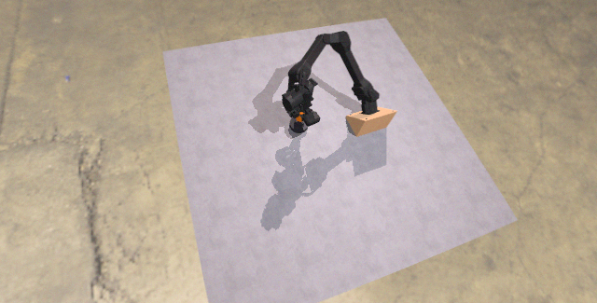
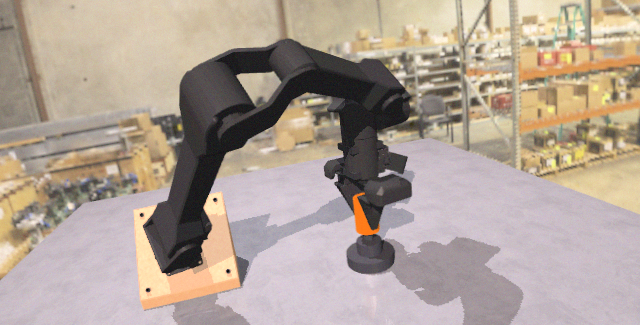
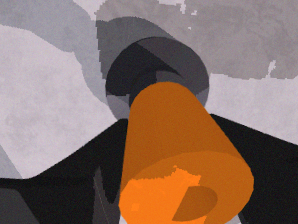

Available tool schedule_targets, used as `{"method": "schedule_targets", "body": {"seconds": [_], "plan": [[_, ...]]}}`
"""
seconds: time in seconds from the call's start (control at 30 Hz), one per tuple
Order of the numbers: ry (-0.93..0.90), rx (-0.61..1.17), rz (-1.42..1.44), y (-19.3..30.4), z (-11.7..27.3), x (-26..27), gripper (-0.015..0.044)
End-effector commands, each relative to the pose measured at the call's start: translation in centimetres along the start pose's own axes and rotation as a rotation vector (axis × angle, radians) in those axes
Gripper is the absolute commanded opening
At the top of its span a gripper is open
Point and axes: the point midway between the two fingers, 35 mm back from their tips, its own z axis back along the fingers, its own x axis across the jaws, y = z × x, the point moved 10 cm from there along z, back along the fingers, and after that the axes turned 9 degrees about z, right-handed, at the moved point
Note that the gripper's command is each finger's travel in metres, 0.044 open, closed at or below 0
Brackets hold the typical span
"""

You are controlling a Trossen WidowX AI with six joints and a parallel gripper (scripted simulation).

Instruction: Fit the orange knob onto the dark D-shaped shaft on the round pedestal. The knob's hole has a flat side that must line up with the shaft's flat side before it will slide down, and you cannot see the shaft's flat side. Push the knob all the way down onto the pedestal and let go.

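Note:
The orange knob point(image 1: 299, 117) point(image 2: 361, 217) point(image 3: 167, 125) is held between the fingers of my gripper, which is shut on it and points down. The knob is directly over the round dark pedestal point(image 1: 298, 129) point(image 2: 370, 260) point(image 3: 197, 65). In the exterior view its lower rim is just above the pedestal's raised middle, with a small dark part between them. The shaft does not show clearly; the knob covers its place, and I cannot tell whether it is inside the hole. A darker patch with one straight side shows on the knob's upper end in the wrist view.
The arm's base stands on a wooden block point(image 1: 375, 123) point(image 2: 220, 275), to the right of the pedestal in the top view and to its left in the exterior view. Arm shadows fall across the pale grey table point(image 1: 373, 228) point(image 2: 300, 295).

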Motion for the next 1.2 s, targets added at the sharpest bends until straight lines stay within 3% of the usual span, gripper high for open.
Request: {"method": "schedule_targets", "body": {"seconds": [0.0, 1.17], "plan": [[0.004, -0.010, -0.002, -0.13, 0.25, -0.23, 0.0000], [0.004, -0.010, -0.002, 0.25, -0.31, 0.01, 0.0000]]}}
